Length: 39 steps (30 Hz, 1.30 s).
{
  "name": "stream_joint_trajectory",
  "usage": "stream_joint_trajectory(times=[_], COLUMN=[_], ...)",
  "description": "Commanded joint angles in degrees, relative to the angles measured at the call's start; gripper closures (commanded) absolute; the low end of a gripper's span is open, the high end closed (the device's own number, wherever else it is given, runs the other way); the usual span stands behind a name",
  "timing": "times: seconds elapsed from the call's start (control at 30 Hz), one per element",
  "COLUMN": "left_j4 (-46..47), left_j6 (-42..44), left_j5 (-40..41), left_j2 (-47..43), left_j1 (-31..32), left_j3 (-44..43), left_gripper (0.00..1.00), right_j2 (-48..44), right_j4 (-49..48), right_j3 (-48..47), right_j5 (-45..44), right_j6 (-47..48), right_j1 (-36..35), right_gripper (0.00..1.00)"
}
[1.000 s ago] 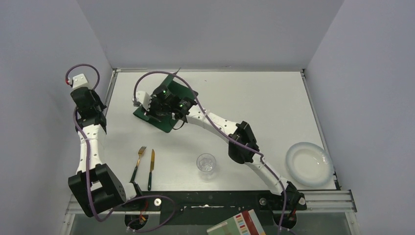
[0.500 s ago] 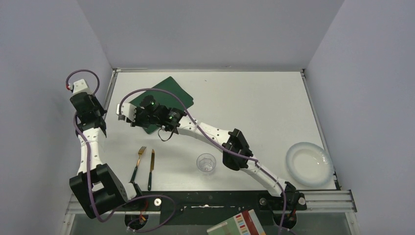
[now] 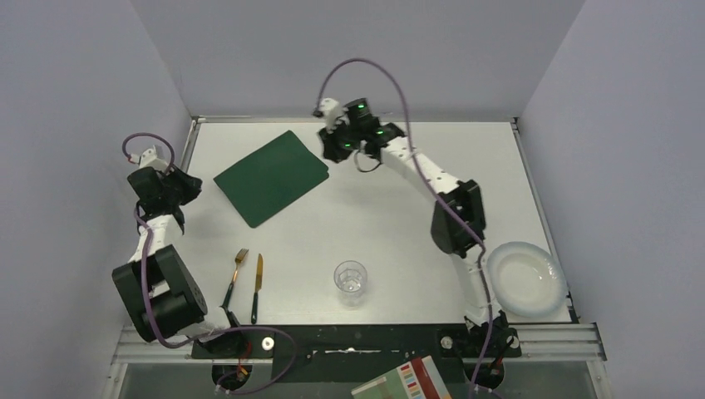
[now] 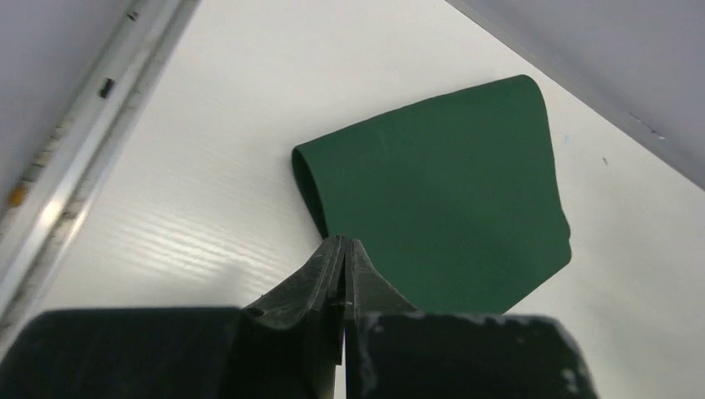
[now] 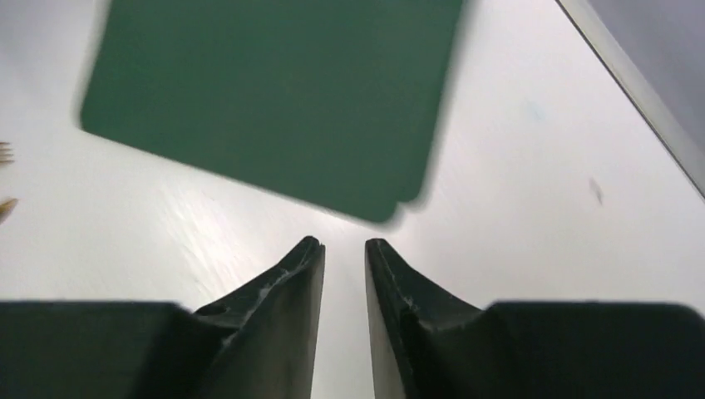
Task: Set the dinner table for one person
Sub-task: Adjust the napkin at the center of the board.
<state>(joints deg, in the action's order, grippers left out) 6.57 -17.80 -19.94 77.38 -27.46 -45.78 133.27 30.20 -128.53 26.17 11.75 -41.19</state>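
right claw [image 5: 342, 243] parted | left claw [image 4: 342, 243] closed | placemat [image 3: 272, 176] flat on dinner table [image 3: 391, 220]

Placemat [image 5: 266, 100] blurred, cut by top edge, cutlery [image 5: 7, 208] clipped at left edge

Green placemat [image 3: 272, 177] lies far left, fork [image 3: 234, 278] just beside knife [image 3: 256, 288] — glass [image 3: 350, 278] near them, plate [image 3: 525, 278] well right.

Table [image 3: 399, 224] — placemat [image 3: 271, 177], fork [image 3: 235, 276], knife [image 3: 257, 287], glass [image 3: 350, 281], plate [image 3: 525, 280]
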Motion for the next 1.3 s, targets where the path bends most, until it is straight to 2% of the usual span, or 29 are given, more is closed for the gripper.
stream_joint_trajectory(times=[0.0, 0.03, 0.1, 0.23, 0.43, 0.57, 0.87, 1.0, 1.17, 1.27], left_j4=[14.32, 15.06, 15.22, 16.96, 18.84, 16.9, 7.36, 5.14, 2.43, 0.38], left_j6=[-9.8, -10.26, -10.89, -9.48, -1.03, 0.64, 1.67, 1.19, -0.86, -2.13], left_j5=[-7.83, -7.35, -7.13, -4.22, 8.22, 17.95, 24.14, 21.21, 14.3, 10.76], left_j2=[10.98, 13.71, 18.7, 25.73, 34.4, 40.44, 49.07, 47.38, 38.53, 32.58], left_j1=[2.89, 3.86, 5.94, 10.79, 15.22, 15.42, 15.77, 15.86, 17.09, 18.01], left_j3=[-5.96, -8.04, -12.47, -18.3, -23.85, -27.94, -34.91, -32.37, -23.85, -18.43], left_gripper=[1.0, 1.0, 1.0, 1.0, 1.0, 1.0, 1.0, 1.0, 1.0, 1.0], right_j2=[-15.66, -17.37, -17.55, -13.93, -12.17, -11.89, -12.08, -12.45, -12.97, -13.02], right_j4=[-2.79, -4.68, -6.23, -6.31, -6.19, -6.01, -6.3, -6.39, -5.85, -5.35], right_j3=[18.88, 22.44, 25.83, 25.51, 24.73, 24.96, 26.14, 26.52, 27.17, 28.06], right_j5=[-0.57, -1.63, -3.62, -3.81, -2.92, -2.48, -2.44, -2.86, -3.44, -3.31], right_j6=[-1.78, -1.3, 0.33, -0.36, -0.93, -1.11, -1.34, -1.48, -1.12, -0.93], right_j1=[5.84, 6.02, 6.28, 6.9, 6.58, 6.78, 6.86, 6.89, 7.13, 7.48], right_gripper=[0.95, 0.99, 1.0, 1.0, 1.0, 1.0, 1.0, 1.0, 1.0, 0.94])
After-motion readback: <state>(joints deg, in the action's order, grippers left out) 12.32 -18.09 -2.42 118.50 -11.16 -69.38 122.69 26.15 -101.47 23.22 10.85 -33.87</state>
